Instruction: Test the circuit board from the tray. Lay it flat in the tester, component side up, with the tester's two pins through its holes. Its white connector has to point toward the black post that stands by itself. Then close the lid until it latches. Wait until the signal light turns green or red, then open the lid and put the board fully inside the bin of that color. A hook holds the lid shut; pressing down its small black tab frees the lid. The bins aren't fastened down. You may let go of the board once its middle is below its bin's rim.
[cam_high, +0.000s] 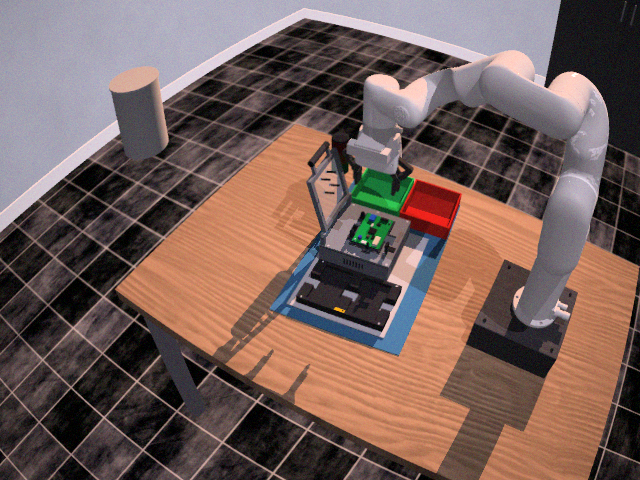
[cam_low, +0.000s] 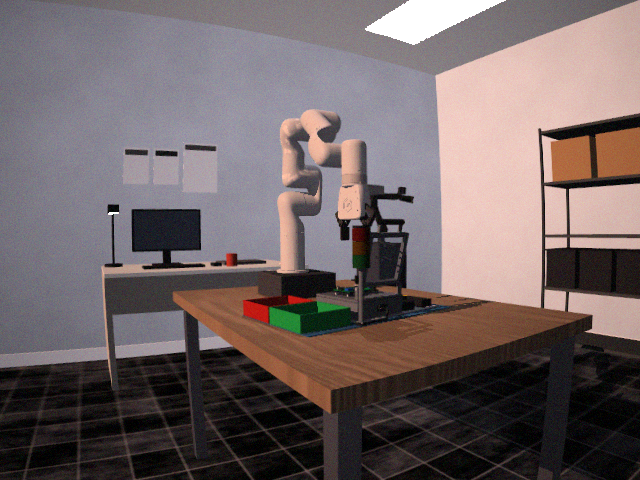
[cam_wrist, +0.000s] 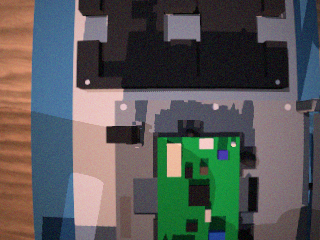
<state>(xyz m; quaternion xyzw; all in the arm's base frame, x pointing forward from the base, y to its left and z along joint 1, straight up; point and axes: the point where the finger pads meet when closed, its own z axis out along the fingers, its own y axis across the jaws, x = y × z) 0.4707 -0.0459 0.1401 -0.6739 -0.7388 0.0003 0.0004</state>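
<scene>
On the wooden table (cam_high: 206, 248) (cam_low: 413, 341), the lamp tower (cam_high: 340, 139) (cam_low: 360, 248) hides its lit colour.

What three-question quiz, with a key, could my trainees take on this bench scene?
1. True or false: the tester's lid stands open.
2. Multiple choice: which bin stands directly beside the green bin? A) blue B) red C) yellow
3. Fill in the blank: the circuit board lies in the ____, component side up.

Key: 1 true; 2 B; 3 tester
</scene>
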